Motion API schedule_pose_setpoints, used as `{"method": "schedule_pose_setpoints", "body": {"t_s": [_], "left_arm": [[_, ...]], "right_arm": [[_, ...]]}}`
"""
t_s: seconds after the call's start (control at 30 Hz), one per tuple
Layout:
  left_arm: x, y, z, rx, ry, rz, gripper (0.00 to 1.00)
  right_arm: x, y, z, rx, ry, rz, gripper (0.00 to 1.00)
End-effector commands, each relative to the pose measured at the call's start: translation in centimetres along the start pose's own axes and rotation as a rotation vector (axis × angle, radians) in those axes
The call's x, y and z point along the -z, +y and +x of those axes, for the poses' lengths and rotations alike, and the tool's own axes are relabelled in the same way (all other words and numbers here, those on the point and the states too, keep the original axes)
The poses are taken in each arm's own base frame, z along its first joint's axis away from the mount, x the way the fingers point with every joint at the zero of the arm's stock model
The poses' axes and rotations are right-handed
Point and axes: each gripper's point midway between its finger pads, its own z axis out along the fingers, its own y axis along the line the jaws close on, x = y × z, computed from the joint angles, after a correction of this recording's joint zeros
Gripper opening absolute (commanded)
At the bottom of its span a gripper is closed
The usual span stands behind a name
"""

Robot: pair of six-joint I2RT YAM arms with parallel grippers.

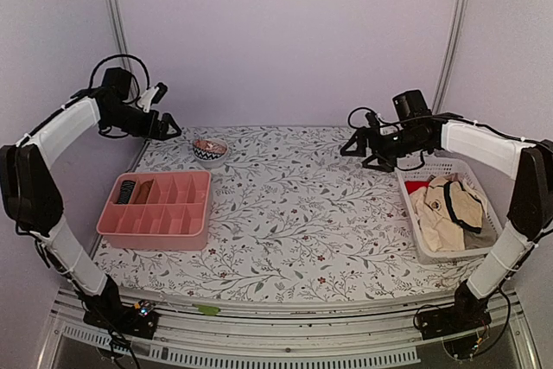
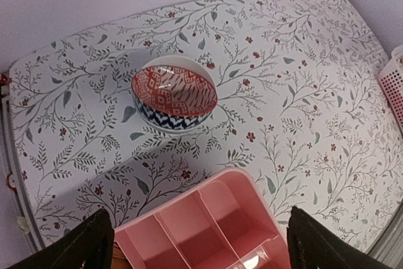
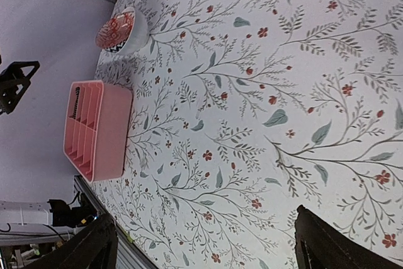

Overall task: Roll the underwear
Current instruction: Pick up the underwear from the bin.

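In the top external view, the left gripper (image 1: 167, 125) hangs in the air at the upper left of the frame with its jaws apart and nothing between them. The right gripper (image 1: 359, 151) hangs right of centre, also spread and empty. The underwear (image 1: 449, 209), a heap of beige and cream cloth with one black-trimmed piece on top, lies in the white basket (image 1: 425, 252) at the right edge of the frame, just below the right gripper. A pink tray (image 1: 154, 235) sits at the left on the floral table (image 1: 302, 213). A dark striped item (image 1: 127, 190) is in the tray's upper-left compartment, but what it is cannot be told. A small patterned bowl (image 1: 209, 150) stands above the tray, near it but apart. In the left wrist view, the left gripper (image 2: 200, 218) shows both dark fingers (image 2: 88, 247) wide apart in the bottom corners. The tray (image 2: 208, 231) lies low in the frame between them and the bowl (image 2: 174, 92) sits above it. A corner of the basket (image 2: 393, 83) shows at the right edge. In the right wrist view, the right gripper (image 3: 204, 218) is spread, with its fingers (image 3: 321, 240) at the bottom edge over bare cloth. The tray (image 3: 104, 130) is at the left of the frame and the bowl (image 3: 123, 29) is at the upper left.
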Motion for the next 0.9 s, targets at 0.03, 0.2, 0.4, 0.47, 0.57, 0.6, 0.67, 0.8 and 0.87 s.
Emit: {"method": "schedule_pose_setpoints", "body": {"t_s": [0.03, 0.2, 0.4, 0.47, 0.57, 0.6, 0.67, 0.8, 0.87], "left_arm": [[1.9, 0.2, -5.3, -0.061, -0.126, -0.008, 0.96], [2.1, 0.8, -7.2, -0.079, -0.181, -0.019, 0.96], [2.0, 0.4, -8.2, -0.084, -0.196, 0.066, 0.96], [2.1, -0.2, -8.4, -0.096, -0.201, 0.103, 0.96], [2.4, -0.7, -8.6, -0.105, -0.210, 0.131, 0.96], [2.5, -0.9, -8.6, -0.110, -0.213, 0.139, 0.96], [2.6, -1.0, -8.5, -0.109, -0.215, 0.144, 0.96], [2.9, -1.5, -8.3, -0.113, -0.218, 0.162, 0.96], [3.0, -1.6, -8.3, -0.116, -0.221, 0.163, 0.96]], "right_arm": [[9.9, -5.7, -3.2, -0.129, -0.195, 0.211, 0.95], [17.1, -13.0, -1.3, -0.310, -0.272, 0.455, 0.89], [20.3, -18.9, 2.6, -0.450, -0.221, 0.642, 0.82], [19.8, -20.4, 4.2, -0.477, -0.180, 0.668, 0.81], [18.7, -22.2, 5.9, -0.506, -0.133, 0.697, 0.79], [18.4, -22.6, 6.2, -0.511, -0.123, 0.699, 0.79], [17.6, -23.4, 6.6, -0.521, -0.102, 0.698, 0.77], [16.3, -24.9, 6.4, -0.527, -0.082, 0.694, 0.75], [16.1, -25.5, 5.9, -0.515, -0.082, 0.705, 0.74]]}}
